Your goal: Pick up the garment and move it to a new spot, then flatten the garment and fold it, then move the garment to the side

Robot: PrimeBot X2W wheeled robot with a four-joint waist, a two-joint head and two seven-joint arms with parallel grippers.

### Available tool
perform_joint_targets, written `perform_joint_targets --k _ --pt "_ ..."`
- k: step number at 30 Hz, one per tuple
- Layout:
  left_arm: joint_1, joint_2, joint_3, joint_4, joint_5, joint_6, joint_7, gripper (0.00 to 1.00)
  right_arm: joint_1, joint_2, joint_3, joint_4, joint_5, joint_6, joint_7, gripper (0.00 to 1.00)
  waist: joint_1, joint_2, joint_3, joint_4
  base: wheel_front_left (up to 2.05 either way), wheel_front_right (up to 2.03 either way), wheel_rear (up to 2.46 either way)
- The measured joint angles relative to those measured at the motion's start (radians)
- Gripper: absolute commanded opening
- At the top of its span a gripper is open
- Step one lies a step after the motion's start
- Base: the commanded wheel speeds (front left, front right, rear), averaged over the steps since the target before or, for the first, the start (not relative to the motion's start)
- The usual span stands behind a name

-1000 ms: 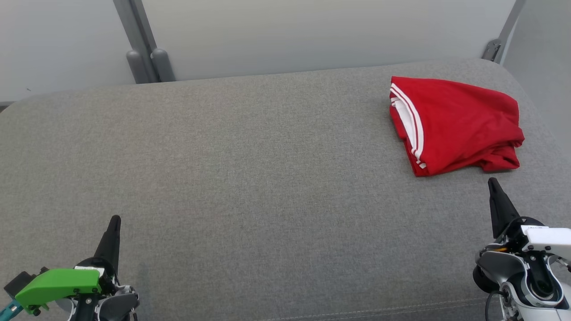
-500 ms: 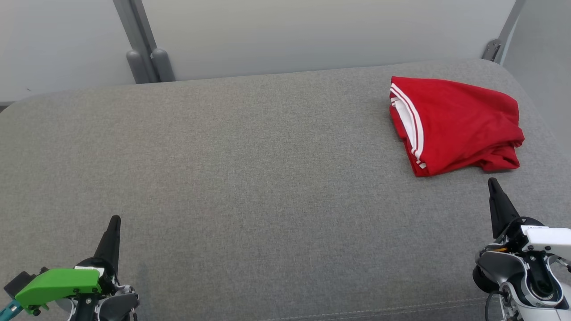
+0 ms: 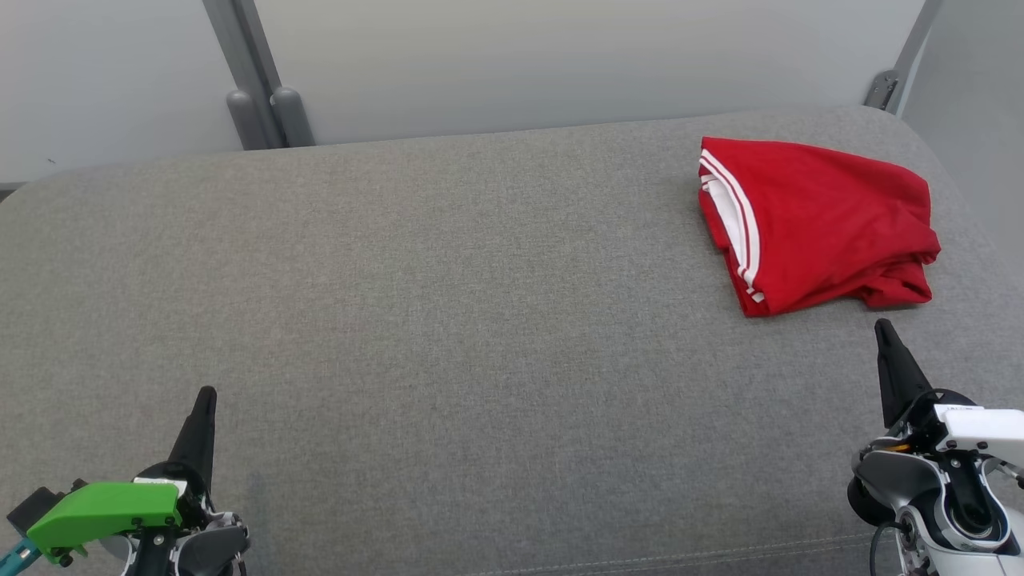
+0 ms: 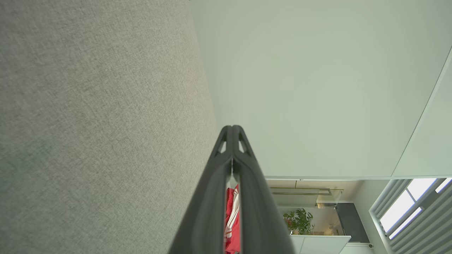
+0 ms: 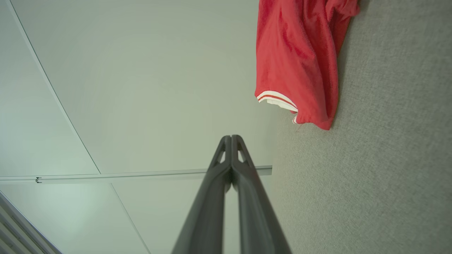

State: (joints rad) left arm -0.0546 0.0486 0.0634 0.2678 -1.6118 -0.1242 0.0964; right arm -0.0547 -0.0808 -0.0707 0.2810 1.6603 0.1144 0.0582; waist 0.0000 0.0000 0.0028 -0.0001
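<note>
left pincer (image 3: 205, 397): fingers pressed together tip to tip, clenched on nothing, parked low at near left over the counter (image 3: 448, 336). can't tell if the tip touches the fabric. right pincer (image 3: 883, 328): same, clenched and empty, near right. in both wrist views the two dark fingers meet at the tip, with only a sliver of gap lower down.

outward: grey fabric counter runs across the middle. garment (image 3: 824, 224) sits at the far right corner, just beyond the right pincer's tip but apart from it, and well apart from the left pincer. it is red, with white striped trim (image 3: 740, 216) along its left edge. it's folded into a compact stack, with layers showing on the left and a bit of rumple at the near right corner.

step read: folded, off to the side, both pincers free, so this looks like the tail end, with the side move done and the arms parked. can't rule out a start pose with a pre-folded garment.

if it's the end, nothing more is needed. if it's the start, the next move is the right arm's: open the pincer, reach forward to the stack's near edge and pinch through all layers so it lifts as one piece. the left arm is too far off to help until the garment comes toward centre.
</note>
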Motion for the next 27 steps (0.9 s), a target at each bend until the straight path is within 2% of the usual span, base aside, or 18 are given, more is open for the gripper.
perform_joint_targets --k 27 --pt "0.000 0.000 0.000 0.000 0.000 0.000 0.001 0.00 0.000 0.001 -0.003 -0.001 0.000 0.000 0.000 0.00 0.0000 0.0000 0.000 0.000 0.00 0.00 0.00"
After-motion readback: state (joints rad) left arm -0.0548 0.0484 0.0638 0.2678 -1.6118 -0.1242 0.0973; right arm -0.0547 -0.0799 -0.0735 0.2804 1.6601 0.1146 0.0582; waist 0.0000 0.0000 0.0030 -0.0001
